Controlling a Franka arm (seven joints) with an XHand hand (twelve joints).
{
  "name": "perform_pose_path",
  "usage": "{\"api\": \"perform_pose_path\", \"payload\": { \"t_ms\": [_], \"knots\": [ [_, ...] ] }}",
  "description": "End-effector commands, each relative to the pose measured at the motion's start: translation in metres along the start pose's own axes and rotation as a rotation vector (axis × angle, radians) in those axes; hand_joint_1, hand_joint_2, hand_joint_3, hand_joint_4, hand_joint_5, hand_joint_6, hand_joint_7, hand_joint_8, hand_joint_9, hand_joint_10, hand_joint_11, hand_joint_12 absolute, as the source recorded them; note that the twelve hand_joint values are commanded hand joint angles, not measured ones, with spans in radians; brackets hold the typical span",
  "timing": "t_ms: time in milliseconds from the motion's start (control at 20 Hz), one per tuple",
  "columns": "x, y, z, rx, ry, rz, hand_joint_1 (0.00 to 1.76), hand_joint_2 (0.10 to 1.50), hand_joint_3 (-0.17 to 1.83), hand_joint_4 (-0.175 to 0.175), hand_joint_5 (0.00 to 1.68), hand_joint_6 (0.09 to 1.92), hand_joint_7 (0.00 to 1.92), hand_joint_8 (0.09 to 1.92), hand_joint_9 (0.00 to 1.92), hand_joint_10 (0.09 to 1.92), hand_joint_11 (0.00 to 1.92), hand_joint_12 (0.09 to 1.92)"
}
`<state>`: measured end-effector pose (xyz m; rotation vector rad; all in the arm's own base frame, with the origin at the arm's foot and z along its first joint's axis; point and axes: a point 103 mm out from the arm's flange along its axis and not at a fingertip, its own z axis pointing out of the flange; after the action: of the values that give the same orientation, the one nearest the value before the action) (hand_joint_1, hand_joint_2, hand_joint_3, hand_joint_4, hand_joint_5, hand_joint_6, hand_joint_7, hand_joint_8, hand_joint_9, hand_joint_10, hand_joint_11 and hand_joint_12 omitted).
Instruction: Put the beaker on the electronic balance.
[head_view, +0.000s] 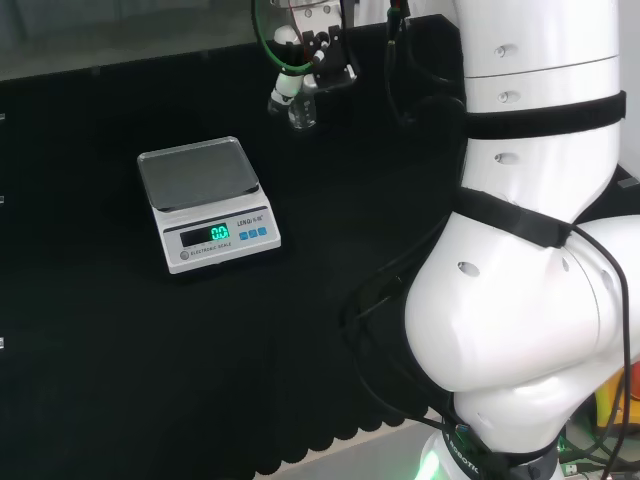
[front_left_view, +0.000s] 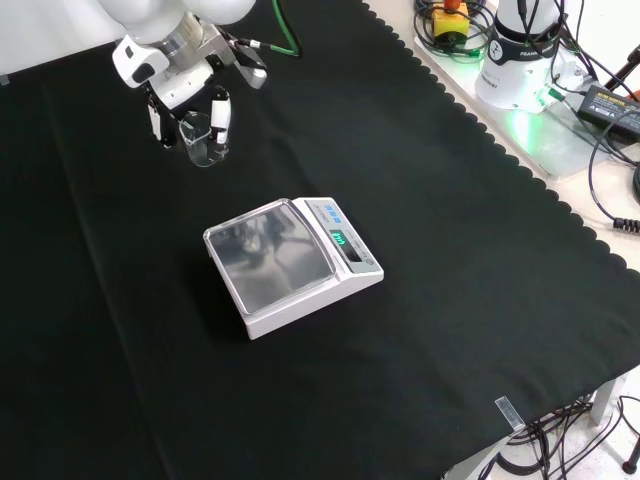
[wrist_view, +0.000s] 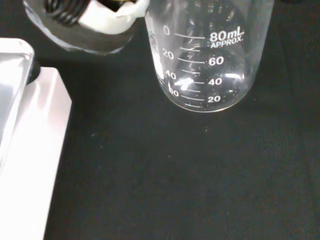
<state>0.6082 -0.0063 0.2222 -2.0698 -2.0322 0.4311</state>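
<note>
Black-and-white robot hand (front_left_view: 185, 85) at upper left of front view, fingers (front_left_view: 220, 110) curled around small clear glass graduated beaker (front_left_view: 200, 138). Beaker upright, appears empty. White electronic balance with steel pan (front_left_view: 290, 262) at frame centre on black-cloth counter (front_left_view: 450, 300), well apart from beaker; pan bare.

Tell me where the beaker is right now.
In the front view the beaker is at upper left, between the fingers of the hand, beyond and left of the electronic balance, not on its pan.
</note>
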Motion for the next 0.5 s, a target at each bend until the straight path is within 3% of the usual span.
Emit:
{"api": "perform_pose_path", "payload": {
  "t_ms": [50,500],
  "knots": [
    [0.016,-0.006,-0.016,-0.011,-0.021,-0.01,1.06,0.76,0.53,-0.175,0.99,0.51,1.27,0.57,1.68,0.1,1.6,0.53],
    [0.039,-0.008,-0.025,-0.043,0.006,-0.033,1.05,0.76,0.53,-0.175,0.98,0.51,1.26,0.57,1.68,0.1,1.6,0.53]
  ]
}}
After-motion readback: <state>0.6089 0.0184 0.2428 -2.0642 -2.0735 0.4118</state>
